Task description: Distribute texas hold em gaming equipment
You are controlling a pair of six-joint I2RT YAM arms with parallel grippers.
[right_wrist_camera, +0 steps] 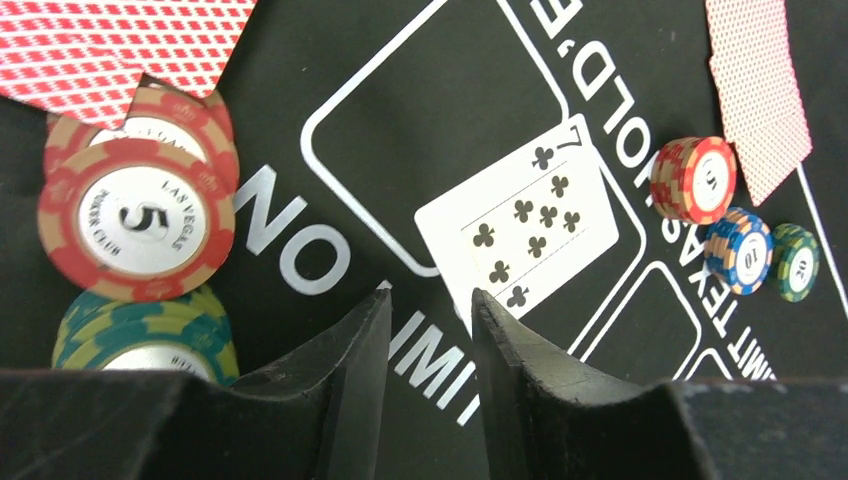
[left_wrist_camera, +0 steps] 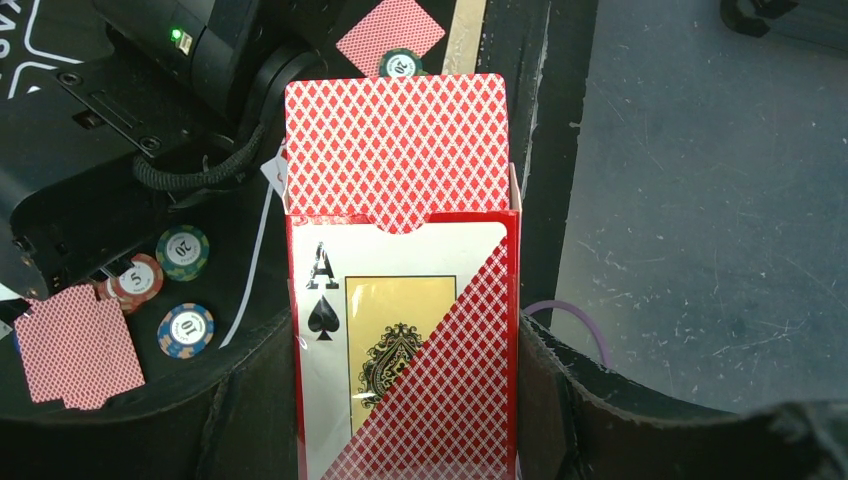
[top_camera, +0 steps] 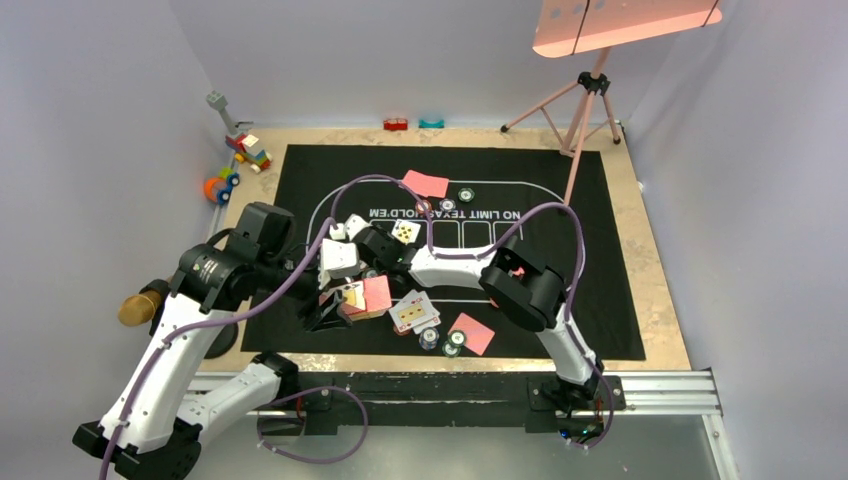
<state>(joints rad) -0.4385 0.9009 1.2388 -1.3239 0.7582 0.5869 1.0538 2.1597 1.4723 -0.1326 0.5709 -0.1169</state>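
My left gripper (left_wrist_camera: 405,400) (top_camera: 335,305) is shut on a red card box (left_wrist_camera: 400,340) (top_camera: 358,298) with an ace of spades on its front. Red-backed cards (left_wrist_camera: 395,150) stick out of the box's top. My right gripper (right_wrist_camera: 430,300) (top_camera: 385,242) is open and empty, low over the mat. A face-up seven of clubs (right_wrist_camera: 530,225) (top_camera: 405,232) lies just past its fingertips. A red chip stack (right_wrist_camera: 692,180), a blue chip (right_wrist_camera: 738,250), a green chip (right_wrist_camera: 795,262) and a red-backed card (right_wrist_camera: 758,90) lie beyond. A red 5 chip (right_wrist_camera: 135,220) and green chips (right_wrist_camera: 140,335) sit close on the left.
The black mat (top_camera: 600,250) covers most of the table. Near its front edge lie face-up cards (top_camera: 413,312), chips (top_camera: 440,342) and a red-backed card (top_camera: 472,333). Toy blocks (top_camera: 245,150) stand at the back left, and a pink tripod (top_camera: 585,100) at the back right.
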